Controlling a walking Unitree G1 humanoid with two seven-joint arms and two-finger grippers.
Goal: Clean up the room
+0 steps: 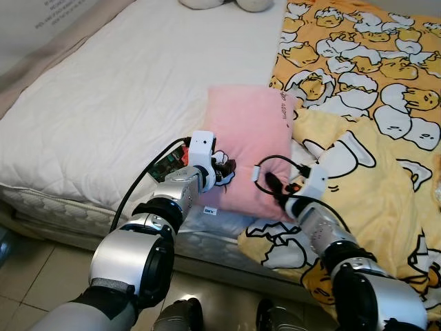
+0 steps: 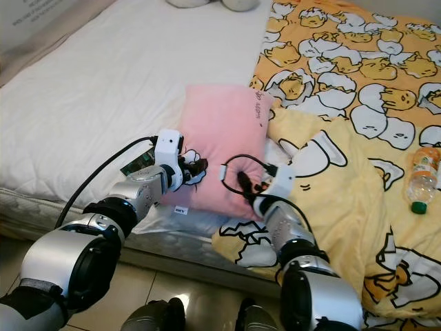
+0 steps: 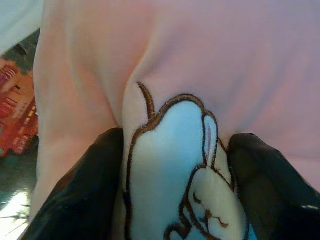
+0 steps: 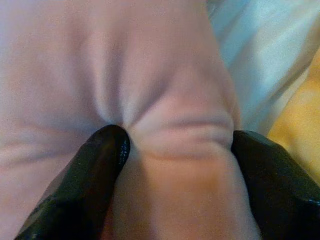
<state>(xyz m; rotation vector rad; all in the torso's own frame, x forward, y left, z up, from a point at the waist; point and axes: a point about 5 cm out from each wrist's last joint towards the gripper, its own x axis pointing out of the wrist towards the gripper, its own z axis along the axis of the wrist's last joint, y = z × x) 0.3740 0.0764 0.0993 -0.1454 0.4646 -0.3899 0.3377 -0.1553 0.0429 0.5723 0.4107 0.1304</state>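
Both end effectors, left (image 1: 222,167) and right (image 1: 277,187), clamp the soft pink rectangular plush pillow (image 1: 251,141) at seven and five o'clock, seemingly to lift it off the white quilted bed (image 1: 103,103)

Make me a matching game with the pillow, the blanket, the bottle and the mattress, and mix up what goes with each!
Things:
1. pillow
2. blanket
3. bottle
4. mattress

Descriptions:
A. white and quilted, bare on the robot's left
B. pink, pinched on both near corners by the left gripper and the right gripper
C. yellow with cartoon egg pictures
D. clear plastic with a green cap, lying on the blanket at the robot's right

Pairs: 1-B, 2-C, 3-D, 4-A
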